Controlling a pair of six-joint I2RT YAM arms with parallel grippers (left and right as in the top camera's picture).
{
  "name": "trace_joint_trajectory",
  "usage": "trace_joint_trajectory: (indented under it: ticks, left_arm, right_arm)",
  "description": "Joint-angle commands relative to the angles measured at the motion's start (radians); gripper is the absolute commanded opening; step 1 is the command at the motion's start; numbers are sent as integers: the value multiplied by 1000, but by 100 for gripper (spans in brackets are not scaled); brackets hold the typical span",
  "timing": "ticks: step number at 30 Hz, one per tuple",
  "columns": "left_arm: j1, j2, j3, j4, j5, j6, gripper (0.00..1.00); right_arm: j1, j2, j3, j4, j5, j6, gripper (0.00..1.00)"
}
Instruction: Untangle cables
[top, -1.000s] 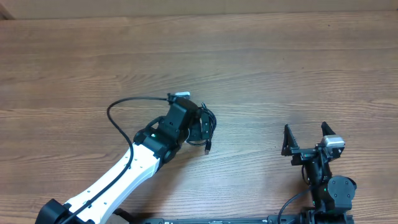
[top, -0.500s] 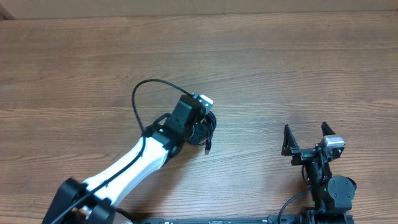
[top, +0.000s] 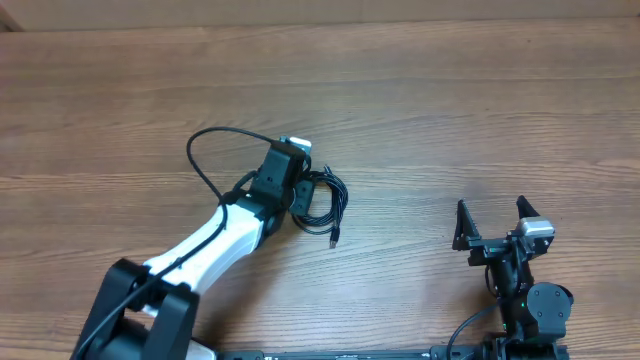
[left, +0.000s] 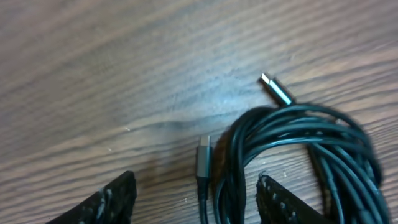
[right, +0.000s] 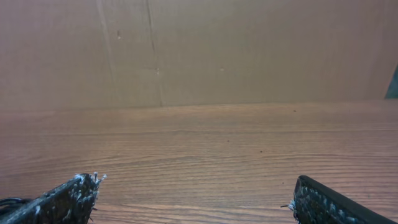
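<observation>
We see the left pincer (left: 194, 190) open, straddling coiled black cables (left: 298, 134) on the surface (top: 450, 100); the right pincer (top: 490, 207) is open at their three o'clock.

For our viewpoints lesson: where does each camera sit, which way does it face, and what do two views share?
Overhead: above the table, facing straight down; shows left gripper at the cables, right gripper open.
Left wrist: on the left arm, facing down at the cables; own fingertips at the bottom edge.
Right wrist: low, facing level across the table to a brown wall; own fingertips and a bit of the cables at the left edge.
Shared: overhead and left wrist both show the cables.
</observation>
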Motion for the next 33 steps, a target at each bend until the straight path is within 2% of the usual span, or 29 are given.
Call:
trace_joint_trajectory:
  ticks: [1,3,4,5,6,7,8,10,12,14,16,17,18,19,21,23,24,25,26,28,33]
  left_arm:
    - [0,68,6,19,92,-30,70]
    - [0,97,6,32,127,-16,70]
    - [0,111,6,39,137,-8,67]
    - [0,124,6,43,138,-6,56]
    - [0,134,6,45,135,-6,35]
    - [0,142,6,45,126,-6,10]
    - [1,144,6,44,113,-7,4]
    - [2,138,7,45,100,-26,4]
    - [2,122,13,44,100,-115,4]
    - [2,99,18,39,100,-272,4]
    - [2,64,18,1,107,-555,4]
    - [2,32,18,-63,153,-859,4]
    - [2,19,18,-83,199,-1019,4]
    - [2,9,18,-87,259,-1167,4]
    - [2,-1,18,-58,399,-1375,5]
    - [0,0,18,-43,397,-1332,21]
    - [0,0,18,-47,389,-1288,35]
    - [0,0,18,-47,385,-1220,56]
    - [0,0,18,-46,385,-1132,66]
    - [2,0,18,-44,385,-921,77]
    - [2,0,18,-22,377,-510,77]
  right_arm:
    - [-3,-10,-10,3,6,3,100]
    - [-3,-10,-10,3,6,3,100]
    - [-3,-10,-10,3,6,3,100]
    - [-3,-10,-10,3,6,3,100]
    - [-3,-10,-10,3,6,3,100]
    - [-3,-10,-10,3,6,3,100]
    - [-3,-10,-10,3,6,3,100]
    - [-3,-10,-10,3,6,3,100]
    - [-3,-10,-10,3,6,3,100]
    - [-3,-10,-10,3,6,3,100]
    - [-3,-10,-10,3,6,3,100]
    - [-3,-10,-10,3,6,3,100]
    - [-3,-10,-10,3,6,3,100]
    - [-3,-10,-10,3,6,3,100]
    - [-3,-10,-10,3,6,3,100]
    - [-3,-10,-10,3,6,3,100]
    - [-3,-10,-10,3,6,3,100]
    - [-3,-10,-10,3,6,3,100]
    - [-3,-10,-10,3,6,3,100]
    - [-3,-10,-10,3,6,3,100]
    - [-3,-10,-10,3,6,3,100]
